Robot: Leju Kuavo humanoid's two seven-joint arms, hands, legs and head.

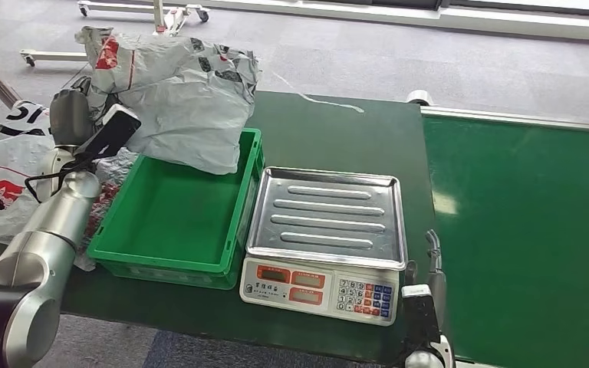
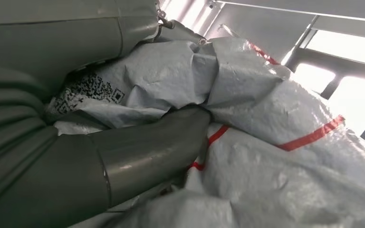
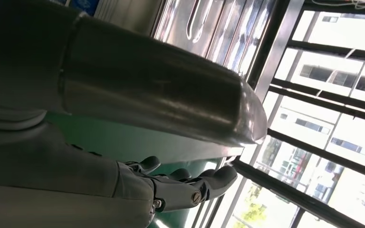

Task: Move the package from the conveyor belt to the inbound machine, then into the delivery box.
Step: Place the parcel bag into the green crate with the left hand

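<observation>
Grey carpet runs across the top of the head view, and below it a dark green worktop [image 1: 330, 134] carries everything. At the left edge of the frame lie more crumpled mail bags [image 1: 4, 172], white with red print. Just right of them the left hand [image 1: 77, 115] is raised, its fingers [image 2: 171, 137] pressed into the package [image 1: 188, 100], a large grey plastic mailer, wrinkled and slack, with red stripes and a printed code panel; the left wrist view shows the thumb sunk into its folds, so the hand holds it. The package hangs in the upper left of the frame, over the far corner of the green delivery box [image 1: 176, 211], a shallow rigid plastic crate with ribbed walls. To do this step well, I judge, the hand should carry the limp bag fully above the crate's middle before letting go, since its loose bulk could drape over the rim. Right of the crate sits the scale [image 1: 326, 238], a ridged steel tray over a keypad. Along the lower right, the right hand [image 1: 432, 268] hangs beside the smooth green conveyor belt [image 1: 521, 230], fingers apart, holding nothing.
</observation>
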